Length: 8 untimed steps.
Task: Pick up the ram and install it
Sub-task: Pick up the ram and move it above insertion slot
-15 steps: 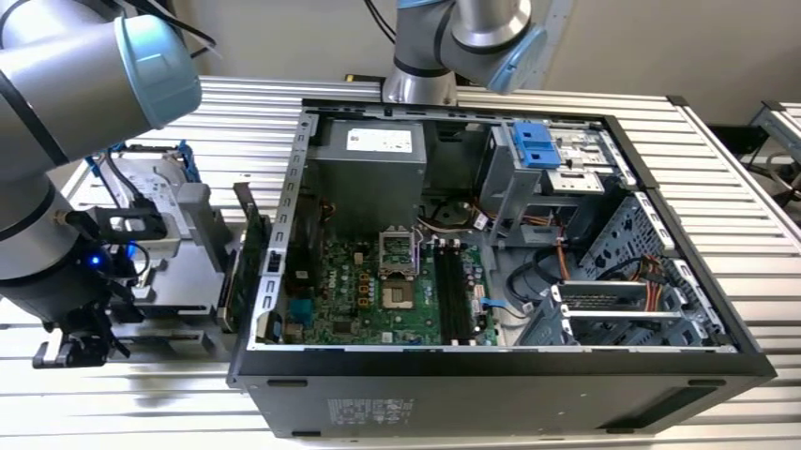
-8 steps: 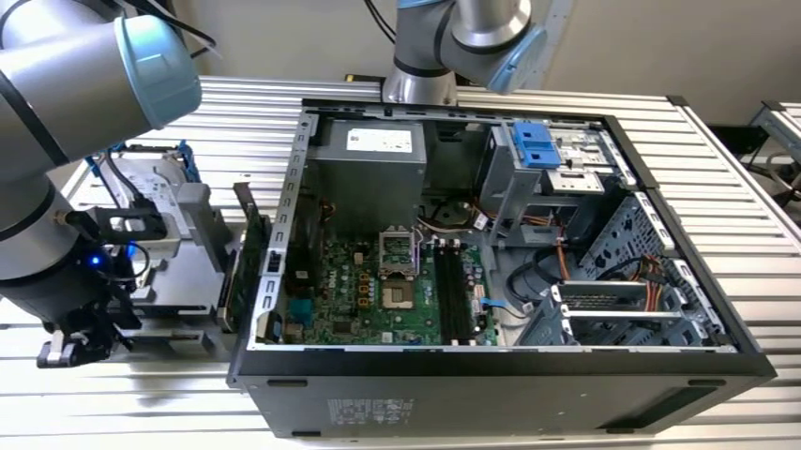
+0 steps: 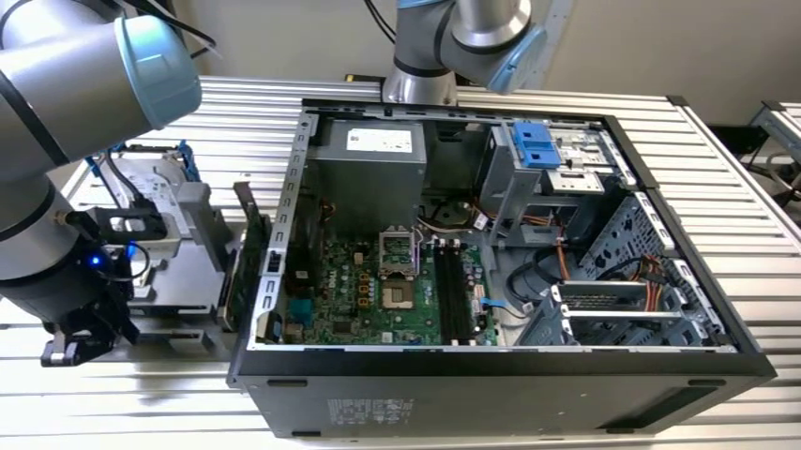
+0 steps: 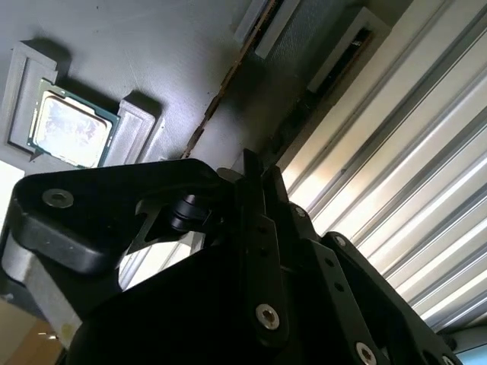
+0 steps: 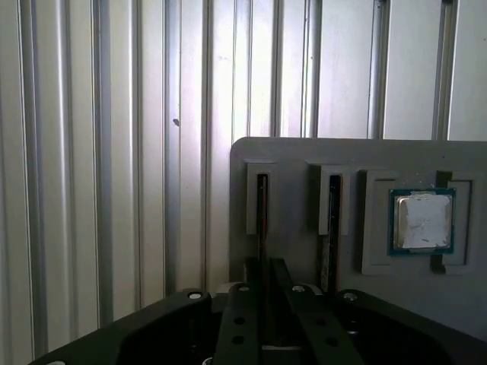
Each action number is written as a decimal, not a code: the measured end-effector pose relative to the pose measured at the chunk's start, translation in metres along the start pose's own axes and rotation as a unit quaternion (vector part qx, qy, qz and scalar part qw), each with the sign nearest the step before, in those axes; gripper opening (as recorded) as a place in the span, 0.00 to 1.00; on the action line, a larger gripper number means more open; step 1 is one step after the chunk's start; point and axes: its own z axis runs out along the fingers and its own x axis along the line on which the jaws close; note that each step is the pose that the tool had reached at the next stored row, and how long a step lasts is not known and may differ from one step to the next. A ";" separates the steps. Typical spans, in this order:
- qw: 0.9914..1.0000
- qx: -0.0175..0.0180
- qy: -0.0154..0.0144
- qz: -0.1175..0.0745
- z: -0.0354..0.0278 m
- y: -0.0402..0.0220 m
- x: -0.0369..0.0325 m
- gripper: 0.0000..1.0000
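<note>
Black gripper (image 5: 264,268) poised over a grey holder plate (image 5: 304,156) on the ribbed metal bench (image 5: 91,152). Cannot tell whether clamped on anything or merely lined up.

Straight ahead of the gripper, the ram (image 5: 261,217): a thin dark stick standing on edge in a narrow slot of the plate, in line with the gripper's centre.

Risks, as a judgement: sits so thin and so snug in its slot that a slightly off-centre or twisted grasp could wedge it against the slot walls, tilt it, or let it slip free. Could also knock what looks like a second stick (image 5: 332,217), seated just beside it in the neighbouring slot.

Containers: in the plate, the two sticks in their slots and, further off to the same side, a processor chip (image 5: 423,220) lying flat in a square pocket. Well apart from the gripper, beyond the plate, an open computer case (image 3: 501,375) holding a green motherboard (image 3: 363,300), long black memory slots (image 3: 457,291), a grey power supply (image 3: 370,169) and loose cables (image 3: 644,272).
</note>
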 end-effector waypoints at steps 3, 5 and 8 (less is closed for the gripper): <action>1.000 0.000 0.000 0.000 0.0001 0.0000 0.0000 0.00; 1.000 0.000 0.000 0.000 0.0001 0.0000 0.0000 0.00; 1.000 0.000 0.000 0.000 0.0001 0.0000 0.0000 0.00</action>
